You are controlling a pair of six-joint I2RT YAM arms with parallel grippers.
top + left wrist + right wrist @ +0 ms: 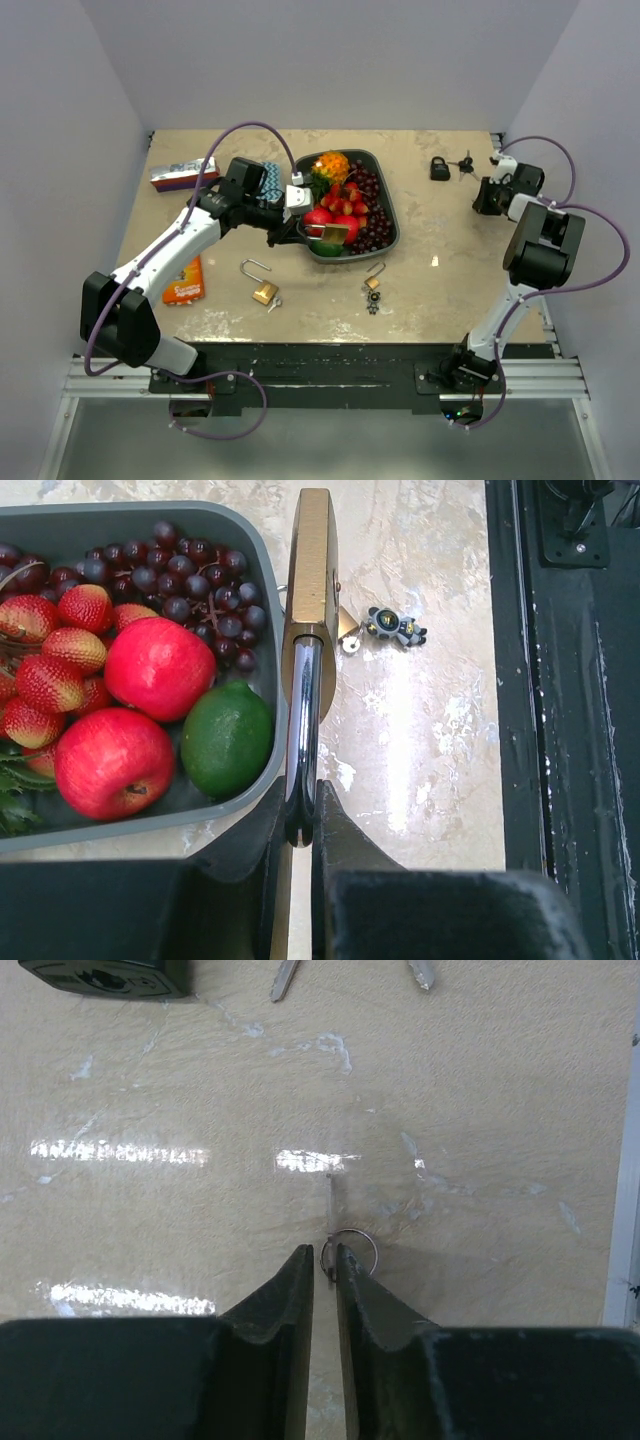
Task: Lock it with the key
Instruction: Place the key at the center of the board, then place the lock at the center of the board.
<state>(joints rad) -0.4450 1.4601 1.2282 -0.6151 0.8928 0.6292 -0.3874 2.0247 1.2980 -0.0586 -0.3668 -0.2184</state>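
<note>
My left gripper (300, 226) is shut on the steel shackle (303, 720) of a brass padlock (331, 233). It holds the padlock lying level over the near left rim of the fruit tray, with the brass body (312, 570) pointing away from the fingers. My right gripper (481, 198) is at the far right of the table. In the right wrist view it (325, 1252) is nearly shut around a thin key (330, 1205) seen edge on, with its ring (352, 1250) beside the fingertips, just above the tabletop.
A grey tray (392, 225) holds apples, a lime, strawberries and grapes. A black padlock (440, 168) with keys (465, 164) lies at the back right. Two more brass padlocks (263, 288) (373, 280) and a black key fob (395, 627) lie in front. Snack packets (182, 175) (184, 281) lie on the left.
</note>
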